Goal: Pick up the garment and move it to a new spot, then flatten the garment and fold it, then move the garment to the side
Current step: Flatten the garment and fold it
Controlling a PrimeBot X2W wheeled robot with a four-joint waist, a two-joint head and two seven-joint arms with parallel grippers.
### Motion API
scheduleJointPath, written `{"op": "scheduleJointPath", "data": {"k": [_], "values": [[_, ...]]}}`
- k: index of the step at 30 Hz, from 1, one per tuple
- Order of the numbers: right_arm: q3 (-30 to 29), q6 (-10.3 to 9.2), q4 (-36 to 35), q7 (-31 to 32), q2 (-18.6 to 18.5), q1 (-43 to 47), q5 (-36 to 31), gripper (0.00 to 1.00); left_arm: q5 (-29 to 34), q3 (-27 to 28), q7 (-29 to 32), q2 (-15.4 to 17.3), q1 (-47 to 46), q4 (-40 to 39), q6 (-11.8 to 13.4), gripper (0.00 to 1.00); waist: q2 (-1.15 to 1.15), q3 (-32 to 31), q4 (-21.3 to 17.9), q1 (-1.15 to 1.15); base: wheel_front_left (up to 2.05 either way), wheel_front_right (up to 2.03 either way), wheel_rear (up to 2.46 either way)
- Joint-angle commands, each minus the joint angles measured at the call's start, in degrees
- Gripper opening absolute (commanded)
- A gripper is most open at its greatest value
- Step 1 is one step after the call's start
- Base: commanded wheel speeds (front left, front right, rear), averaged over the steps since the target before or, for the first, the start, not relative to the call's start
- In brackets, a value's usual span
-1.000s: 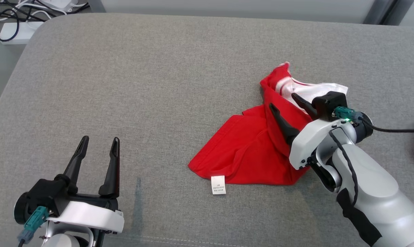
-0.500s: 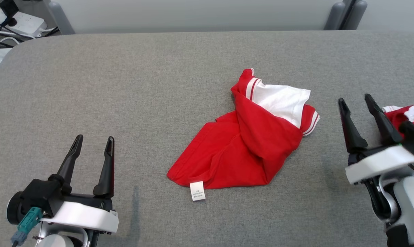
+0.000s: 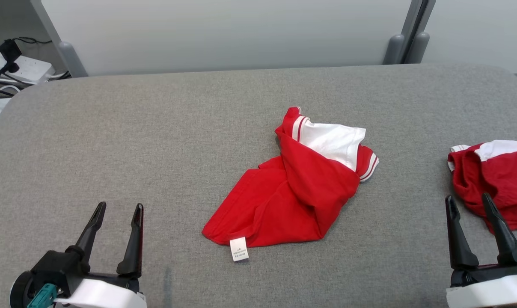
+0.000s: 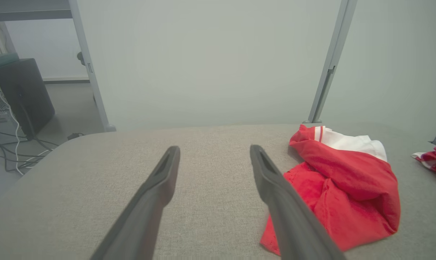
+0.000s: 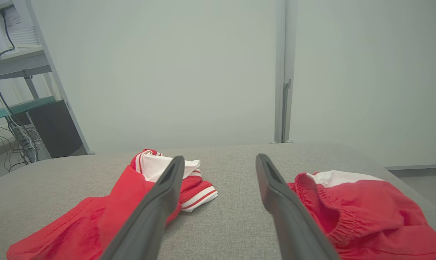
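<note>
Right pincer [image 3: 467, 198], gaping empty like the left pincer [image 3: 120, 206], has drawn back from the crumpled red-and-white cloth garment [image 3: 292, 201]; flattening likely next.

A small white care label [image 3: 239, 249] on the red garment [image 3: 292, 192] carries print too small to read

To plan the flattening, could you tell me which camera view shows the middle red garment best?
The head view: the garment lies whole and unobstructed, seen from above. The left wrist view gives a low side angle, its near corner behind the left gripper. The right wrist view crops it at the bottom edge.
</note>
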Motion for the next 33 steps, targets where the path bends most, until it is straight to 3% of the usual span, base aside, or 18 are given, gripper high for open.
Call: {"op": "scheduleJointPath", "data": {"k": [1, 26, 29, 33], "values": [[0.8, 0.08, -2.1, -0.1, -0.6, -0.2, -0.7, 1.00, -0.4, 2.7, -0.3, 1.6, -1.5, -1.5, 0.8, 1.00, 0.00, -0.7, -0.3, 0.00, 0.00, 0.00, 0.00], [-0.6, 0.08, -7.7, 2.9, 2.0, 4.2, -2.3, 1.00, -1.0, 2.3, 0.5, 2.4, 1.1, -3.5, 1.9, 1.00, 0.00, -2.8, -0.3, 0.00, 0.00, 0.00, 0.00], [-0.6, 0.08, -7.9, 3.1, 1.9, 4.1, -2.2, 1.00, -0.6, 0.3, 1.8, 2.5, 0.4, -3.3, 0.7, 1.00, 0.00, -2.5, -0.3, 0.00, 0.00, 0.00, 0.00], [-0.5, 0.08, -8.2, 3.3, 1.6, 3.6, -2.2, 1.00, 0.3, -5.6, 4.8, 1.2, -2.1, -0.9, -3.5, 1.00, 0.00, -1.3, -0.4, 0.00, 0.00, 0.00, 0.00]]}}
